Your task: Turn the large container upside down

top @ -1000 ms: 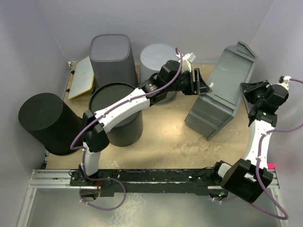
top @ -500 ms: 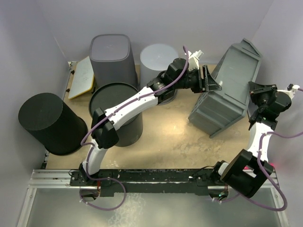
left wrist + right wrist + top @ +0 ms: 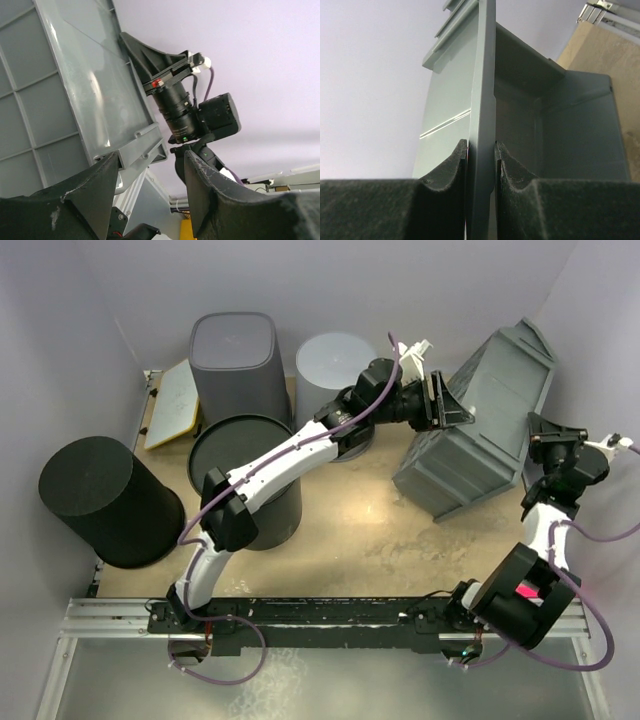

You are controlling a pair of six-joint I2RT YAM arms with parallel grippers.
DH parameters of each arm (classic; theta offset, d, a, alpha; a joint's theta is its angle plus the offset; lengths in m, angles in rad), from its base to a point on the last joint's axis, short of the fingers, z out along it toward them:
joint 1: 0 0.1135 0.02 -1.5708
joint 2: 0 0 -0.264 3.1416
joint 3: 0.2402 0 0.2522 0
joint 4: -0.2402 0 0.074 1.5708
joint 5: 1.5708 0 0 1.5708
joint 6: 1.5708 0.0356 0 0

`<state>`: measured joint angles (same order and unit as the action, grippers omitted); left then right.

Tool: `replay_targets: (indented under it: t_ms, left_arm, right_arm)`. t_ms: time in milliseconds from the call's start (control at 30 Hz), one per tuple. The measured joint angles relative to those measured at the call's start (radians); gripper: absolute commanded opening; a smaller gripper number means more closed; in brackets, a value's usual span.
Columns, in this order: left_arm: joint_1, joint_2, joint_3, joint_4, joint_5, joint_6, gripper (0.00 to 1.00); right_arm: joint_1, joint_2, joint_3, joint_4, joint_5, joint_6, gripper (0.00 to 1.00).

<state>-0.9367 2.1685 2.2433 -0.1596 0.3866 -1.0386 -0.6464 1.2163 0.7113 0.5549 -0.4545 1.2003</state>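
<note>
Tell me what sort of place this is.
Probably a robot lab test cell: plain lavender walls box in a small table, two arms sit on an aluminium rail, and the large grey container and black bin look like staged props.

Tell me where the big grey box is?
In the top view, the big grey box leans tilted at the far right, between the left tool and right tool.

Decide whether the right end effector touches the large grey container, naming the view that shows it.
Touching. The right wrist view shows the right end effector clamped on the large grey container, both fingers against its wall.
</note>
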Motion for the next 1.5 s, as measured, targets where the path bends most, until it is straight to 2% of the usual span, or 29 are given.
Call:
replay_targets:
  t_ms: [167, 367, 500, 633, 767, 867, 933, 1033, 1133, 1300, 1500]
  left_arm:
    - [-0.01, 0.023, 0.044, 0.014, 0.014, -0.017, 0.51]
    - [-0.07, 0.07, 0.048, 0.079, 0.027, -0.035, 0.5]
    - [-0.108, 0.074, 0.049, 0.112, 0.048, -0.044, 0.5]
    - [-0.123, 0.074, 0.048, 0.133, 0.056, -0.043, 0.5]
    - [-0.116, 0.067, 0.019, 0.144, 0.055, -0.042, 0.5]
    - [-0.11, 0.062, -0.002, 0.141, 0.055, -0.04, 0.5]
    - [-0.107, 0.059, -0.012, 0.136, 0.054, -0.035, 0.51]
    - [-0.106, 0.047, -0.019, 0.108, 0.047, -0.012, 0.52]
    - [-0.106, 0.022, -0.025, 0.058, 0.025, 0.031, 0.52]
    - [-0.105, -0.062, -0.059, -0.09, -0.086, 0.145, 0.54]
    - [-0.044, -0.262, -0.281, -0.184, -0.258, 0.243, 0.55]
  right_arm:
    - [0.002, 0.035, -0.049, 0.031, -0.034, 0.058, 0.0]
    - [0.089, 0.121, -0.154, -0.155, -0.177, 0.028, 0.0]
    - [0.106, 0.125, -0.159, -0.226, -0.266, 0.001, 0.0]
    - [0.108, 0.125, -0.114, -0.324, -0.298, -0.095, 0.0]
    - [0.084, 0.129, -0.005, -0.512, -0.269, -0.274, 0.0]
    - [0.072, 0.129, 0.058, -0.613, -0.204, -0.383, 0.11]
    - [0.067, 0.129, 0.09, -0.68, -0.133, -0.447, 0.25]
    - [0.061, 0.129, 0.121, -0.772, -0.027, -0.511, 0.51]
    - [0.054, 0.129, 0.136, -0.831, 0.06, -0.545, 0.64]
    - [0.043, 0.112, 0.165, -0.901, 0.164, -0.593, 0.7]
    - [0.057, 0.053, 0.236, -0.934, 0.209, -0.625, 0.75]
